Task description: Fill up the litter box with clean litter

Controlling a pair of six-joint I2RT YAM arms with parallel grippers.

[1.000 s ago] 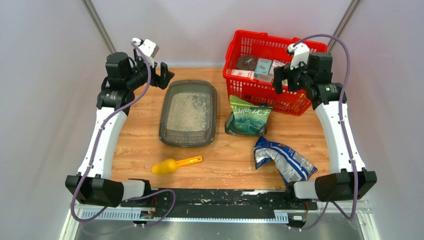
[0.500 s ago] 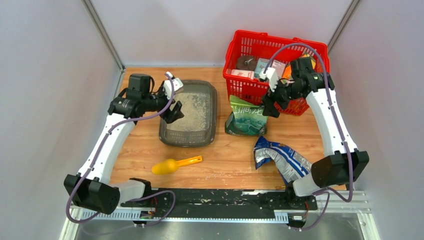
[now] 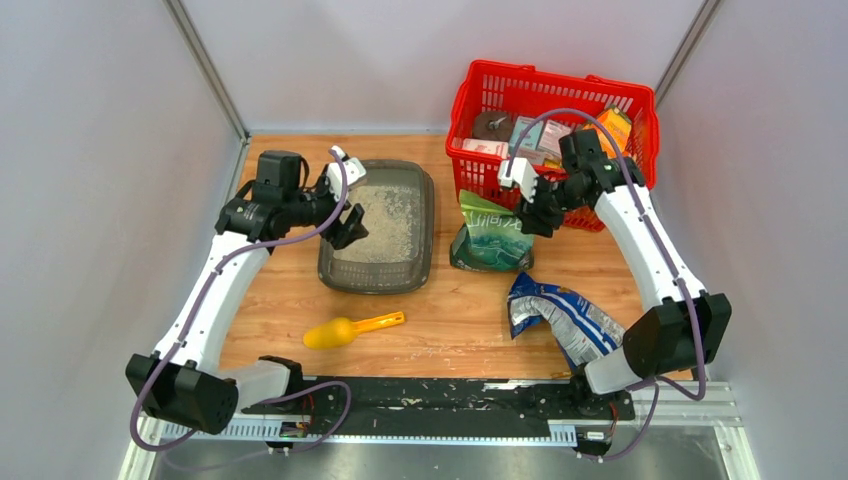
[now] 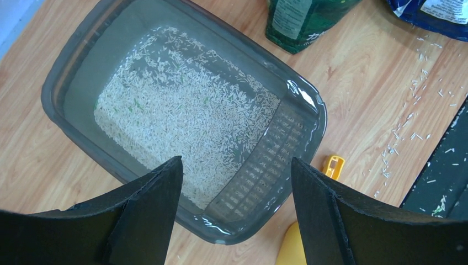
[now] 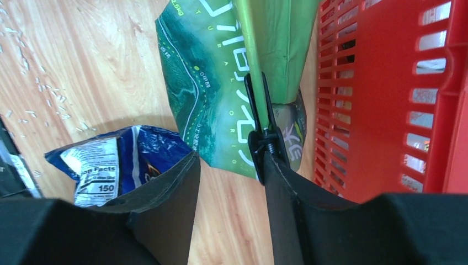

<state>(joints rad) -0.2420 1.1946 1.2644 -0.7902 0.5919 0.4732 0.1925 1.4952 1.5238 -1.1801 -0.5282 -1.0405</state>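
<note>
The dark grey litter box (image 3: 330,262) lies on the wooden table, left of centre, with a thin layer of pale clean litter (image 3: 380,225) on its floor. My left gripper (image 3: 350,215) hovers open over the box's left rim. In the left wrist view its fingers (image 4: 236,161) straddle the box's near corner (image 4: 309,110), with the litter (image 4: 182,116) beyond. My right gripper (image 3: 535,218) hangs over the top of a green bag (image 3: 495,235). Its jaws (image 5: 232,157) are apart with part of the bag and table between them. One finger is beside a black clip (image 5: 264,138) on the bag (image 5: 221,83).
A red plastic basket (image 3: 560,100) with boxes stands at the back right, close to my right arm. A crumpled blue bag (image 3: 565,320) lies front right. A yellow scoop (image 3: 345,330) lies in front of the box. Stray grains (image 4: 425,83) dot the table.
Both arms came down from a raised pose. The left gripper settled over the box's left rim. The right gripper moved left to the green bag's top and its jaws narrowed.
</note>
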